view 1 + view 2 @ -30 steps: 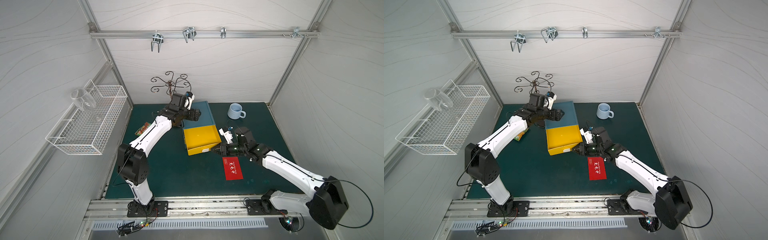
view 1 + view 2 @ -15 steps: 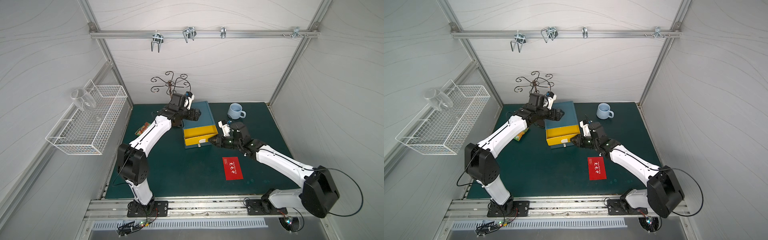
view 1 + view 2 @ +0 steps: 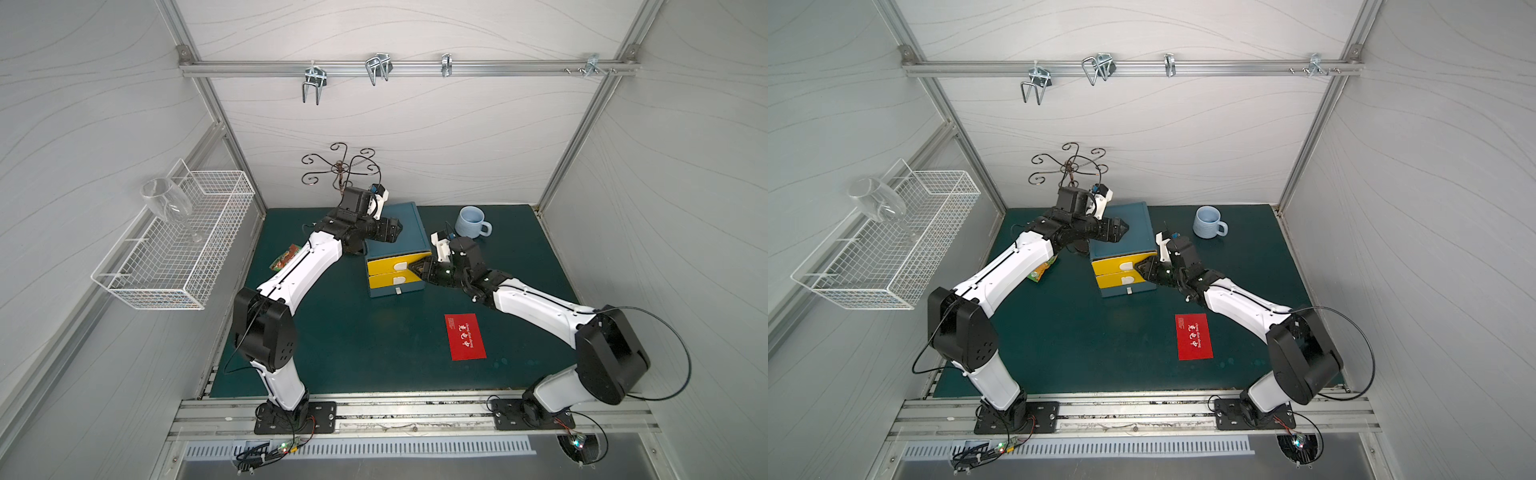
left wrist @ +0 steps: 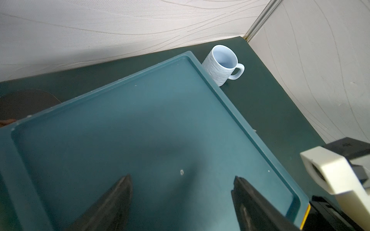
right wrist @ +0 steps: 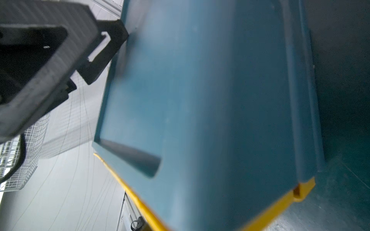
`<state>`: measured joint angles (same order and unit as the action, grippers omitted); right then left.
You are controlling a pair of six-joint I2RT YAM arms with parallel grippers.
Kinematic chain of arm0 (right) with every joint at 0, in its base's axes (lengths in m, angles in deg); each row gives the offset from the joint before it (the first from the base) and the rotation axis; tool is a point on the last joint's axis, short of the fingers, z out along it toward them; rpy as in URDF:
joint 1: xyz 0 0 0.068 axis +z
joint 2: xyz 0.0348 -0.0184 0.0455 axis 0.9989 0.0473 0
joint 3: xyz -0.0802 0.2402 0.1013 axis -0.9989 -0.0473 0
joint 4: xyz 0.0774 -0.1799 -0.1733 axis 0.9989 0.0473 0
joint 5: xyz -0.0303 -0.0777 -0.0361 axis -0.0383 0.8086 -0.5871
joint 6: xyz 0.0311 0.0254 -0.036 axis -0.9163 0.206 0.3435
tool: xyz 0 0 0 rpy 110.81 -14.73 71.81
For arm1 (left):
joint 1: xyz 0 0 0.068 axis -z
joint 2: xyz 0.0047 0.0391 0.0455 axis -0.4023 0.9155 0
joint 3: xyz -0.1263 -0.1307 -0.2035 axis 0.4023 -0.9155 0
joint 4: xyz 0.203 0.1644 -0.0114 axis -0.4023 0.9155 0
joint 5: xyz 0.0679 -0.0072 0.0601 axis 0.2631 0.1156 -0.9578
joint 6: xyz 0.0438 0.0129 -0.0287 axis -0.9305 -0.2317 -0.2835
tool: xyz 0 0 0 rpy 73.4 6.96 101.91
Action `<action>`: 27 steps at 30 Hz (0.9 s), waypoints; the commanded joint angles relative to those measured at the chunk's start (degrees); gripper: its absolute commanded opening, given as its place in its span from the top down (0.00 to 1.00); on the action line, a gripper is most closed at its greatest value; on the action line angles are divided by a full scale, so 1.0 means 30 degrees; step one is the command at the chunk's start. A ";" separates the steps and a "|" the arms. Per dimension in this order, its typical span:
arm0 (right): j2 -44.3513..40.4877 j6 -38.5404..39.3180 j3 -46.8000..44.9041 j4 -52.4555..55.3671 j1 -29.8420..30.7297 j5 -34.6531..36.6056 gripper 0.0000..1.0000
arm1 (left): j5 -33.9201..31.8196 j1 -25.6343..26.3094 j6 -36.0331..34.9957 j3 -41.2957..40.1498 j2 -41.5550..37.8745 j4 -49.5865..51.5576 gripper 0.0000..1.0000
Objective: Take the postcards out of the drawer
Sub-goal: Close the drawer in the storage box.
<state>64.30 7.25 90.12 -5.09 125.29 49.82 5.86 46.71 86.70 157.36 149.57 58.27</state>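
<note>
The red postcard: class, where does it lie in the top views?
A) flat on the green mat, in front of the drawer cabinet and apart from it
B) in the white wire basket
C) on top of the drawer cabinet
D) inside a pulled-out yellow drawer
A: in both top views the red postcard lies flat on the green mat, in front of the drawer cabinet and clear of it.

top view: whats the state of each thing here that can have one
yellow drawers: both shut
red postcard: flat on the mat
mug: upright, empty
wine glass: tilted in wire basket
left gripper: fingers open above the cabinet top
right gripper: at the drawers' front, opening unclear
</note>
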 commanded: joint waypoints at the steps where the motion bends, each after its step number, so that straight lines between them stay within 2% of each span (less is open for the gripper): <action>1: 0.0251 -0.0778 0.0223 -0.1252 -0.0003 0.0609 0.71 | 0.0769 0.0088 0.0493 -0.0823 0.0226 0.3368 0.16; 8: 0.0396 -0.1784 -0.0118 -0.2264 -0.0011 0.1329 0.71 | 0.0880 0.0103 0.0404 -0.1041 -0.0015 0.3502 0.16; 14: -0.0103 -0.2178 -0.0470 -0.1721 0.0016 0.0617 0.68 | 0.0822 0.0074 0.0272 -0.1239 -0.0087 0.3493 0.16; 17: -0.1218 -0.2479 -0.1221 -0.1021 0.0006 0.0232 0.62 | 0.0885 -0.0016 0.0353 -0.1191 -0.0074 0.3367 0.16; 22: -0.2550 -0.3714 -0.3079 -0.1191 -0.0002 -0.0442 0.43 | 0.1055 -0.0196 0.0393 -0.1100 -0.0042 0.3212 0.16; 27: -0.1953 -0.6150 -0.5360 -0.4756 0.0000 -0.1195 0.32 | 0.1275 -0.0335 0.0360 -0.0934 -0.0062 0.3243 0.15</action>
<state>57.50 -5.74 77.23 -12.43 125.31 48.14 8.53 46.10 86.61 156.16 148.22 59.10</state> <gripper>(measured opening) 0.671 0.844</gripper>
